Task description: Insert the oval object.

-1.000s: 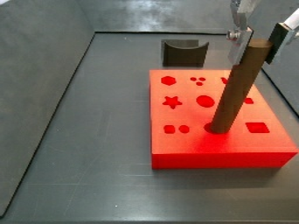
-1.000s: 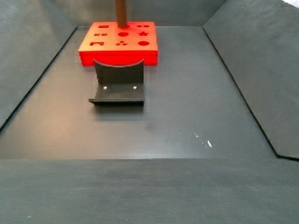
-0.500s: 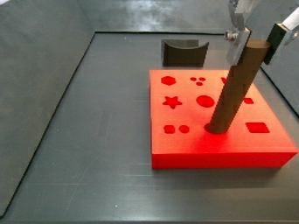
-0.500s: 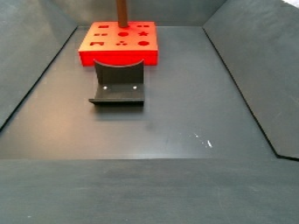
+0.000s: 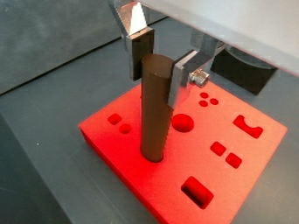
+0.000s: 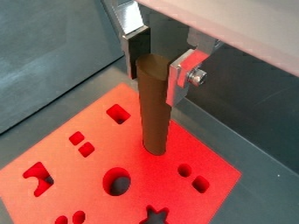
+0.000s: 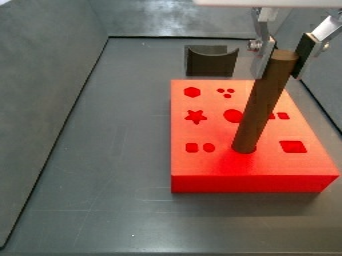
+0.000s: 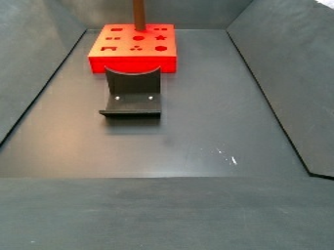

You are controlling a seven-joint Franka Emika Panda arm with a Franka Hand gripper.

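The oval object, a tall brown peg [image 7: 263, 100], stands with its lower end in a hole of the red block [image 7: 254, 172] and leans slightly. It also shows in both wrist views [image 5: 152, 114] [image 6: 153, 114], and only as a thin stub in the far side view [image 8: 136, 15]. My gripper [image 7: 287, 45] is at the peg's top, one finger on each side. The fingers [image 5: 184, 74] press on the peg from both sides, so the gripper is shut on it. The red block [image 5: 239, 179] has several other shaped holes.
The fixture [image 8: 132, 93], a dark bracket on a base plate, stands on the floor right beside the red block [image 8: 131, 62]; it also shows behind the block [image 7: 210, 58]. Grey walls enclose the dark floor [image 8: 170, 166].
The fingers are as far apart as before and the gripper has moved down a little. The peg has moved slightly, into line with its hole.
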